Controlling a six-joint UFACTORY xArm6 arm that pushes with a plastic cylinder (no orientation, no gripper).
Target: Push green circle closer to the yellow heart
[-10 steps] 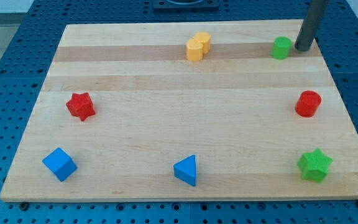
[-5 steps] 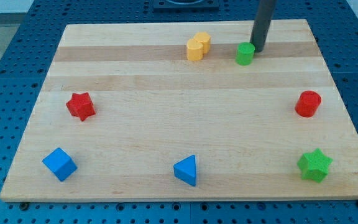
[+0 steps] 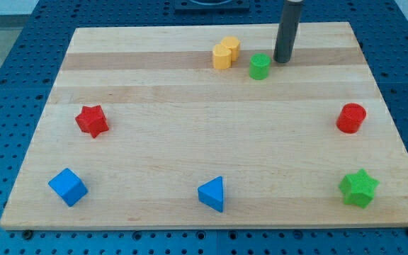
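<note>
The green circle (image 3: 260,66) sits near the view's top, just right of the yellow heart (image 3: 226,52), with a small gap between them. My tip (image 3: 282,61) is on the board a little to the right of the green circle and slightly above it, apart from it by a narrow gap.
A red star (image 3: 91,120) lies at the left. A blue cube (image 3: 68,187) is at the bottom left and a blue triangle (image 3: 212,193) at the bottom middle. A red cylinder (image 3: 350,117) is at the right, a green star (image 3: 358,188) at the bottom right.
The green circle slid left along the top of the board, from the right end to just beside the yellow heart. My tip followed it leftward.
</note>
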